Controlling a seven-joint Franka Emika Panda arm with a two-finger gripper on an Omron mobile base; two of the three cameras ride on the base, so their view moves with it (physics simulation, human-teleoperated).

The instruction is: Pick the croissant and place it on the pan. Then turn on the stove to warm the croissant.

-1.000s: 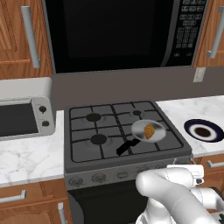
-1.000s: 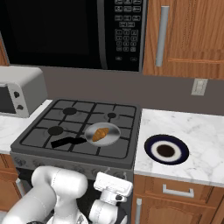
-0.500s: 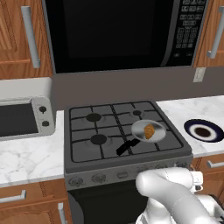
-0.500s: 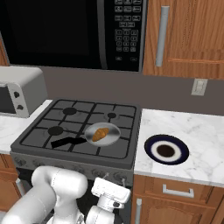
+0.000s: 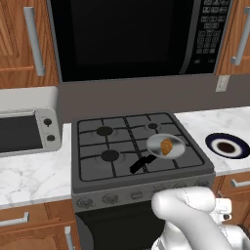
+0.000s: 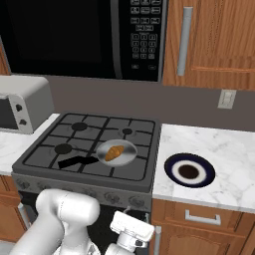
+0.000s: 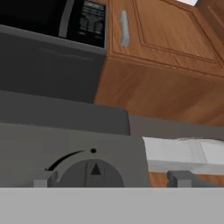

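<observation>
Our pincer (image 7: pixel 111 179) stands wide open in the hand view, its two small grey tips on either side of a round dark knob (image 7: pixel 91 173) on the front of the dark grey gas stove (image 5: pixel 122 146), and it grips nothing. We see the small golden-brown croissant (image 5: pixel 166 146) lying inside the round shiny silver pan (image 5: pixel 165 146) with the black handle, on the front right burner. A dark blue plate (image 6: pixel 190 170) rests on the white marble table (image 6: pixel 231 172), just beside the stove.
</observation>
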